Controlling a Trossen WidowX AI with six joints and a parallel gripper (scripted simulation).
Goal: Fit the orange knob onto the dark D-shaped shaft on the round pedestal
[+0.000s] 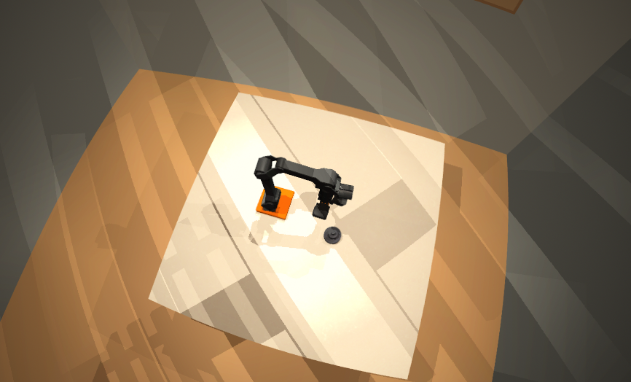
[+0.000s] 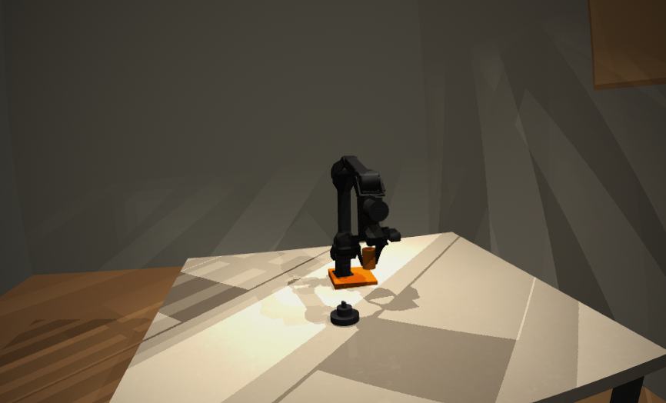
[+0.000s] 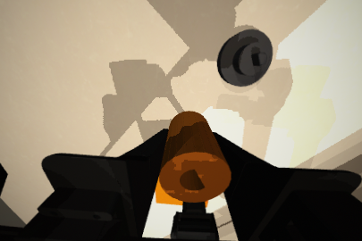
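The orange knob is a cylinder held upright between the black fingers of my gripper. The gripper is shut on it and holds it above the table. In the wrist view the knob's top face shows a dark D-shaped hole, its straight edge slanting on the right. In the top view the arm mostly hides the knob. The dark round pedestal stands on the table, apart from the knob, nearer the exterior camera. Its short shaft points up; I cannot tell its flat side.
The arm's orange base plate lies on the pale table, behind the knob in the exterior view. Shadows and bright patches cross the tabletop. Wooden floor shows beyond the table's edges.
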